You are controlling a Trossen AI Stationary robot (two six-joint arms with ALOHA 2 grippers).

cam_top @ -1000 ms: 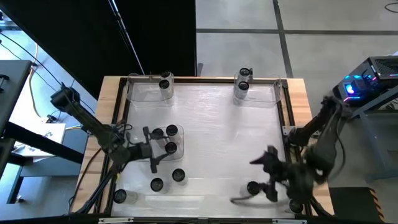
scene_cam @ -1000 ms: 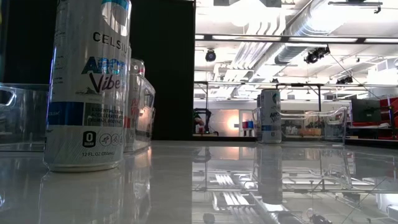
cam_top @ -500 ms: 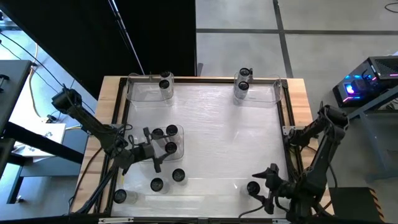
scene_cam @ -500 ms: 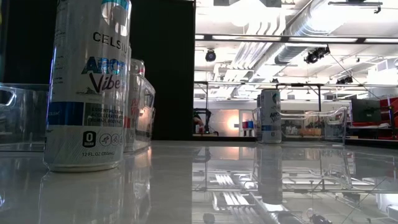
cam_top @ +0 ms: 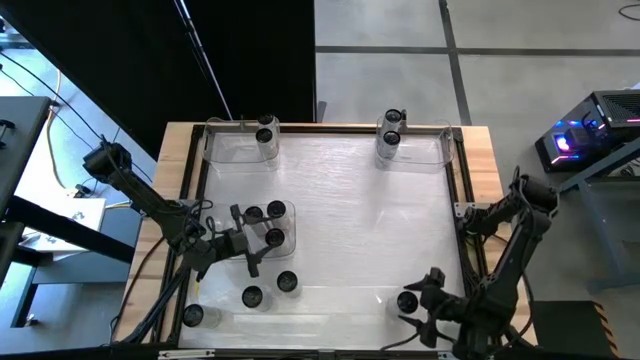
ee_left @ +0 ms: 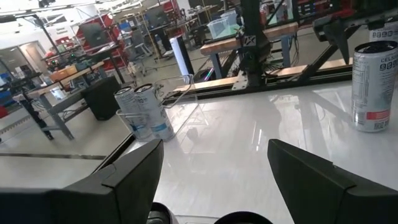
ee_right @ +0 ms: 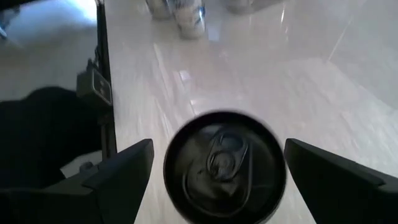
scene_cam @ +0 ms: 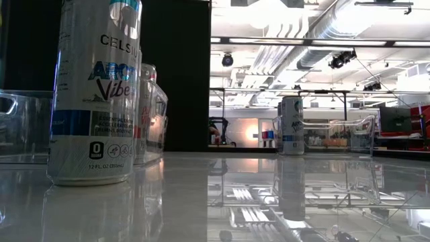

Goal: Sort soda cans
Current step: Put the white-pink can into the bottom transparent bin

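Clear plastic trays (cam_top: 232, 147) on white table (cam_top: 340, 220)

Three soda cans (cam_top: 266, 222) are standing left of centre, three more (cam_top: 248, 297) nearer, two (cam_top: 407, 302) near right; far trays (cam_top: 233, 146) are holding others.

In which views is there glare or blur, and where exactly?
High view: bright sheen on the table. Low view: the tabletop mirrors the ceiling lights; the near can is sharp. Right wrist view: the can between the open right gripper is soft, and the far cans are smeared.
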